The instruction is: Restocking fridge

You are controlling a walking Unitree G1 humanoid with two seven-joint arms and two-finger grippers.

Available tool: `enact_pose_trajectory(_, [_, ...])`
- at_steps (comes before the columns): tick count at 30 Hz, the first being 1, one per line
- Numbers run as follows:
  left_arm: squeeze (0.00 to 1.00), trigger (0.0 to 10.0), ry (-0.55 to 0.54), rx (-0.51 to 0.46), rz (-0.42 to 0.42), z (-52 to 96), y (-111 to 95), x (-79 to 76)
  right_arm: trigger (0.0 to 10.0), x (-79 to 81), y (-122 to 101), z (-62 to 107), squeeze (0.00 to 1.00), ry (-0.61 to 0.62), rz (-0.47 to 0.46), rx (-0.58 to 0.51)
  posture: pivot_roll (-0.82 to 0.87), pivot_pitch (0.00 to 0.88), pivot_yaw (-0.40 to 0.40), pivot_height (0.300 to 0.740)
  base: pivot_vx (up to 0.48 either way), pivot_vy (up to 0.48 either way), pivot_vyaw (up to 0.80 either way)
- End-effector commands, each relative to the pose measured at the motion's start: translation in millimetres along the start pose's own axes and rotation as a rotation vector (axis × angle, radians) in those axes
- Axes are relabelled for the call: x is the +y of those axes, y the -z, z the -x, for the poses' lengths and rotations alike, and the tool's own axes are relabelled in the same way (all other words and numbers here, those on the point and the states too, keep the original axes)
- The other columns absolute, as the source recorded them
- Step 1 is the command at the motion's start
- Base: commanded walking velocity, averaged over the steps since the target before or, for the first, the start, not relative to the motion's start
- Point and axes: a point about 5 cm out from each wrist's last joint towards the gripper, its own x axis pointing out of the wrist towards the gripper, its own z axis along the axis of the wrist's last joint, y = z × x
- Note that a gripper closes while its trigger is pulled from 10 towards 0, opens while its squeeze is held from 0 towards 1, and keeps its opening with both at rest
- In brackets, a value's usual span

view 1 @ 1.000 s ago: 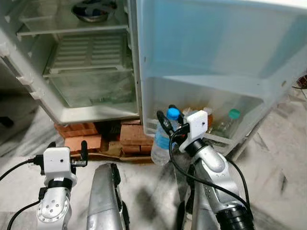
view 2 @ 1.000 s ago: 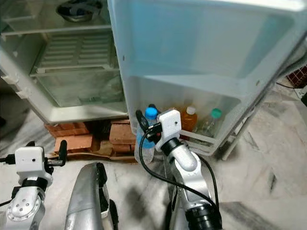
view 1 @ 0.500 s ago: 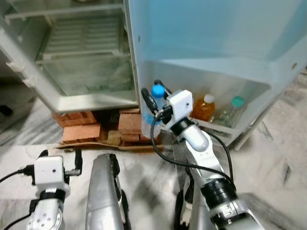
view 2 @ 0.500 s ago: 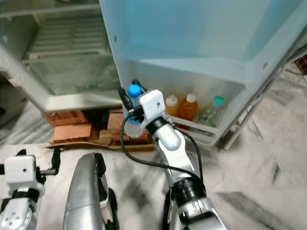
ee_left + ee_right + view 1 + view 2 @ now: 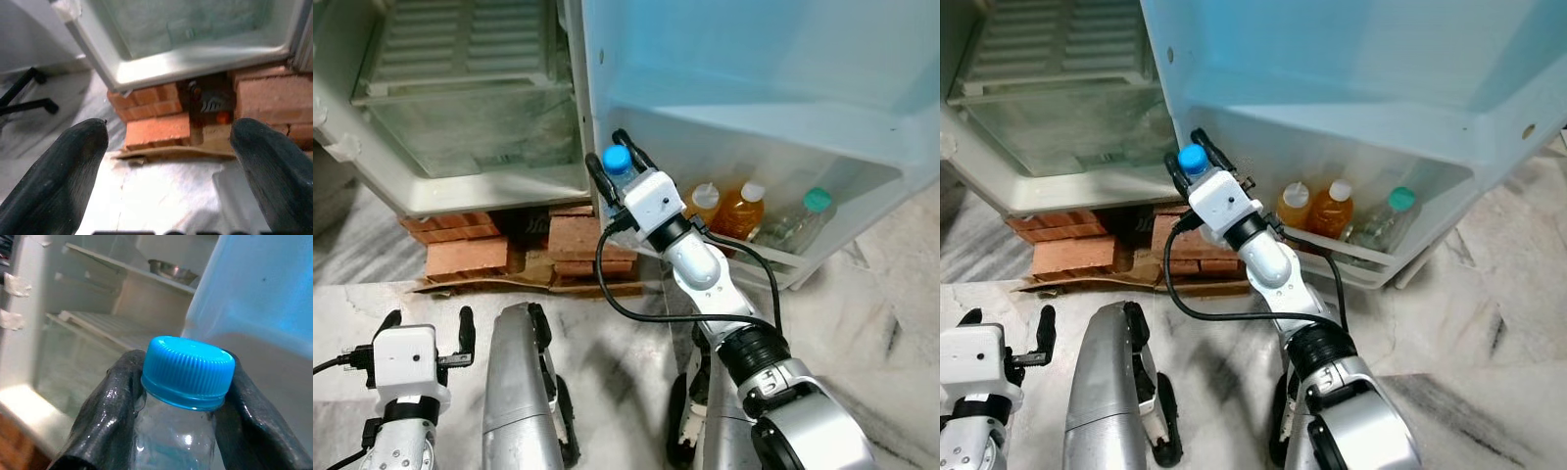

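A clear water bottle with a blue cap (image 5: 616,159) is held by my right gripper (image 5: 619,166), which is shut on its neck just under the cap (image 5: 188,369). The bottle hangs at the left end of the fridge door's bottom rack (image 5: 832,250). In that rack stand two orange-drink bottles (image 5: 744,209) and a clear bottle with a green cap (image 5: 816,200). My left gripper (image 5: 423,321) is low at the left, open, holding nothing, its fingers (image 5: 58,166) spread over the floor.
The open fridge body (image 5: 470,127) with a glass shelf and crisper drawer is at the upper left, resting on red bricks (image 5: 465,257). The open door's inner face (image 5: 754,59) spans the upper right. Marble floor (image 5: 891,323) lies around. A steel bowl (image 5: 171,270) sits on an upper shelf.
My right arm has moved the bottle a little, at about the same height, by the left end of the door rack. The camera has tilted, shifting the scene.
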Motion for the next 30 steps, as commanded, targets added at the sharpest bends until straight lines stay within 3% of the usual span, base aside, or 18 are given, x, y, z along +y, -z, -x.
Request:
enact_pose_trajectory(1, [0.0, 10.0, -0.026, 0.015, -0.026, 4.6, 0.4, 6.6, 10.0, -6.7, -7.1, -2.3, 0.0, 0.016, 0.054, -0.069, 0.18, 0.324, 0.024, 0.495, 0.0, 0.0, 0.0])
enact_pose_trajectory(8, [0.0, 10.0, -0.023, 0.018, -0.026, 5.9, -0.8, 6.6, 10.0, -15.5, -31.3, -11.9, 0.0, 0.051, 0.106, -0.211, 0.18, 0.323, 0.023, 0.495, 0.0, 0.0, 0.0])
enact_pose_trajectory(12, [0.0, 10.0, -0.02, 0.018, -0.028, 4.3, -1.9, 5.1, 10.0, -13.5, -18.3, -3.1, 0.0, 0.056, 0.154, -0.175, 0.19, 0.32, 0.027, 0.495, 0.0, 0.0, 0.0])
enact_pose_trajectory(18, [0.0, 10.0, -0.024, 0.022, -0.033, 5.0, -1.7, 7.0, 10.0, -15.4, -23.5, -3.1, 0.0, 0.071, 0.151, -0.203, 0.19, 0.32, 0.029, 0.495, 0.0, 0.0, 0.0])
enact_pose_trajectory(21, [0.0, 10.0, -0.02, 0.025, -0.032, 4.3, -0.5, 6.7, 10.0, -8.8, -17.7, 1.4, 0.0, 0.055, 0.151, -0.184, 0.19, 0.317, 0.028, 0.495, 0.0, 0.0, 0.0])
enact_pose_trajectory(22, [0.0, 10.0, -0.011, 0.023, -0.034, 2.4, -0.9, 5.1, 10.0, 3.1, -4.8, 11.5, 0.0, 0.017, 0.14, -0.132, 0.19, 0.313, 0.026, 0.495, 0.0, 0.0, 0.0])
enact_pose_trajectory(26, [0.0, 10.0, -0.011, 0.023, -0.033, 1.9, -1.3, 4.8, 10.0, 24.5, 20.0, 33.7, 0.0, -0.026, 0.075, 0.008, 0.19, 0.314, 0.03, 0.495, 0.0, 0.0, 0.0])
enact_pose_trajectory(30, [0.0, 10.0, -0.016, 0.022, -0.04, 3.7, -1.4, 5.4, 10.0, 32.7, 25.7, 43.9, 0.0, -0.037, 0.071, 0.042, 0.2, 0.316, 0.033, 0.495, 0.0, 0.0, 0.0])
